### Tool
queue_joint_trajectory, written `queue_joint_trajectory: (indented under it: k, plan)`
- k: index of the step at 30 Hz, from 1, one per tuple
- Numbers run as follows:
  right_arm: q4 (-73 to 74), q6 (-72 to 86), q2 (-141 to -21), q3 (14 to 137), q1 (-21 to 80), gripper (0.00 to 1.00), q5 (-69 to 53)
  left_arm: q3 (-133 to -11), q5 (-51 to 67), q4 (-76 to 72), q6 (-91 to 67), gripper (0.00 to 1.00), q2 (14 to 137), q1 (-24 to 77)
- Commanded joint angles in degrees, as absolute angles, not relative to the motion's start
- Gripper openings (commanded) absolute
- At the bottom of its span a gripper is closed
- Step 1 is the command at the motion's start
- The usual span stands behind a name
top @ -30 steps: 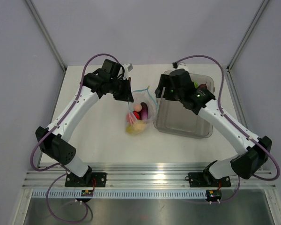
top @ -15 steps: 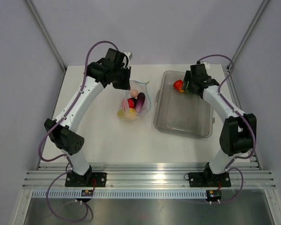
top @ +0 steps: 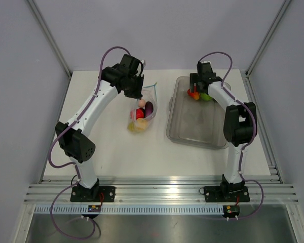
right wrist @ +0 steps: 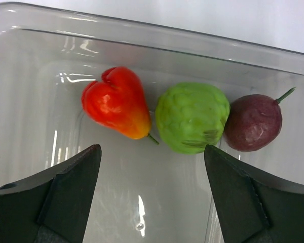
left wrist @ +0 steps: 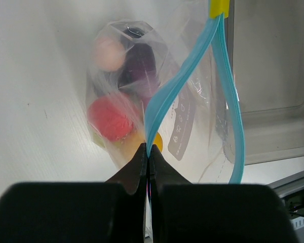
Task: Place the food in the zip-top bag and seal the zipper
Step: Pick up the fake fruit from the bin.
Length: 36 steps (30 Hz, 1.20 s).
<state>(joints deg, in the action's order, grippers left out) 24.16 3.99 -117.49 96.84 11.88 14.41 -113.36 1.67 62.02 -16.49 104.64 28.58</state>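
Food partly fills the zip-top bag [top: 143, 110] at the top view's centre, its zipper [left wrist: 180, 86] pinched by the closed left gripper [left wrist: 148, 152]. Only the right wrist view shows clearly 3 pieces [right wrist: 192, 117] lying in the grey bin [top: 197, 126]. The right gripper [right wrist: 151, 152] hangs wide and empty above them, so loading seems unfinished, and it should probably lower next onto 1.

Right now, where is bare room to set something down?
Bare: the near half of the grey bin, and the table in front of the zip-top bag. Crowded: its far wall, lined by red fruit, green fruit and purple fruit.
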Motion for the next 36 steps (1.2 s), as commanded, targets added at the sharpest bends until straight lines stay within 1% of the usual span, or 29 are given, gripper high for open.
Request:
queue_joint_trajectory:
  k: [1, 8, 15, 20, 23, 24, 28, 31, 32, 34, 36]
  plan:
    - [22.42, 0.97, -119.18, 99.84, 11.78, 0.9, 20.47, -115.75, 1.23, 60.03, -16.44, 0.0, 104.5, 28.83]
    - [22.06, 4.66, -121.46, 100.37, 8.35, 0.91, 17.14, -115.75, 1.85, 59.85, -15.91, 0.0, 105.2, 28.83]
    - [23.2, 6.33, -126.73, 103.01, 6.24, 0.92, 13.63, -115.93, 2.37, 59.77, -15.91, 0.0, 105.73, 28.83]
    - [23.11, 7.2, -128.32, 103.36, 5.89, 0.9, 12.3, -116.02, 1.93, 60.2, -16.0, 0.0, 106.17, 28.83]
    - [22.68, 8.26, -125.87, 102.13, 5.8, 0.79, 12.57, -115.93, 2.02, 60.29, -16.17, 0.0, 106.17, 28.83]
    - [22.41, 8.35, -124.99, 101.43, 5.8, 0.73, 12.13, -115.84, 2.02, 60.29, -16.17, 0.0, 106.17, 28.83]
    - [21.71, 9.58, -119.46, 96.7, 5.8, 0.6, 10.99, -115.84, 2.46, 60.38, -16.26, 0.0, 106.08, 28.83]
    - [20.83, 11.16, -112.96, 91.35, 5.8, 0.57, 9.67, -115.49, 3.07, 60.21, -16.43, 0.0, 105.91, 28.92]
    - [20.74, 12.29, -109.2, 90.01, 5.8, 0.57, 9.06, -115.14, 3.34, 60.03, -16.44, 0.0, 105.91, 28.92]
    - [20.48, 13.18, -105.23, 85.29, 5.89, 0.56, 6.34, -114.7, 3.78, 59.59, -16.43, 0.0, 105.73, 28.92]
    - [19.6, 14.41, -98.72, 81.76, 5.98, 0.55, 2.05, -114.26, 4.04, 59.59, -16.44, 0.0, 105.64, 29.0]
